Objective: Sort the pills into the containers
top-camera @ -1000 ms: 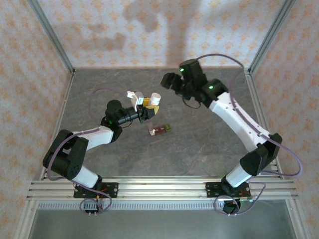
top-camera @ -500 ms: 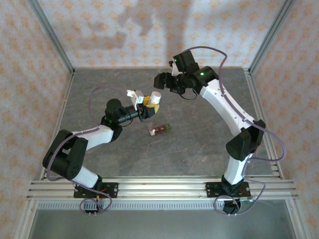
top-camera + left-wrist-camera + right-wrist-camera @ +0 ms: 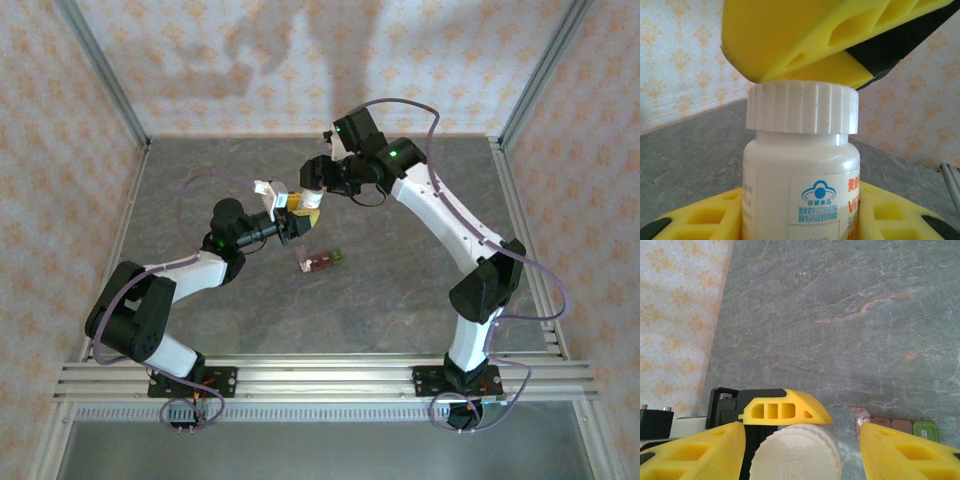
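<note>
Now uncapping: left gripper [image 3: 291, 216] clamps white plastic pill bottle [image 3: 800, 170] top-centre, right gripper [image 3: 800, 450] open astride its ribbed white cap [image 3: 802, 107]; I'd pinch & twist nxt.

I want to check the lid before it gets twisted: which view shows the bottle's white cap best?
Left wrist: the white cap fills mid-frame, its ribbed side sharp, a yellow finger above it. Right wrist gives its round top, cut by the bottom edge; top external gives a tiny white spot.
</note>
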`<state>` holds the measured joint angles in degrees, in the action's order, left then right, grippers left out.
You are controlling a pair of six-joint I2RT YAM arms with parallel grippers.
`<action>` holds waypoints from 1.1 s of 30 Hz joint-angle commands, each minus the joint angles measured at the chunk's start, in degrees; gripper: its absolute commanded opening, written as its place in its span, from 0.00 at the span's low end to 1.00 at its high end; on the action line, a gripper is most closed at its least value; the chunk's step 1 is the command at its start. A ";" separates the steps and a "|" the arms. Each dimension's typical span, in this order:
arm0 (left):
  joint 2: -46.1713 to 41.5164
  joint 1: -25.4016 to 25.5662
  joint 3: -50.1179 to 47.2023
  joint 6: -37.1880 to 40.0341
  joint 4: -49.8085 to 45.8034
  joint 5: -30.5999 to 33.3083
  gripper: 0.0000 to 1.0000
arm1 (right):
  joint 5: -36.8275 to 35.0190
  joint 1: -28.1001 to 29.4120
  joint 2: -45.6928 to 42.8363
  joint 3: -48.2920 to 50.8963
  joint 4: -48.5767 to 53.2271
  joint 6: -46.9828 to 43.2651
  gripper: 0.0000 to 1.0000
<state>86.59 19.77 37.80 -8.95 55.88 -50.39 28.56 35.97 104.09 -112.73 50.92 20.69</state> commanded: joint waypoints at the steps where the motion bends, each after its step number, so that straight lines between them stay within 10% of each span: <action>1: -2.12 0.16 1.13 0.97 0.92 -0.23 0.00 | 0.18 0.33 -0.16 -0.81 1.19 -0.91 0.56; 13: -1.86 0.18 1.22 0.78 1.43 0.02 0.00 | -2.26 1.43 -1.50 2.96 -0.69 3.26 0.42; 21: -1.79 0.18 0.60 2.49 0.81 2.14 0.00 | -17.09 7.78 -11.21 21.73 -19.45 26.43 0.42; 33: -2.00 0.17 0.34 2.79 0.36 1.25 0.00 | -19.45 5.36 -12.99 13.52 -12.08 15.22 0.74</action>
<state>85.91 20.10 37.45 -7.01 52.84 -49.23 10.87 42.98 93.76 -97.45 36.45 40.82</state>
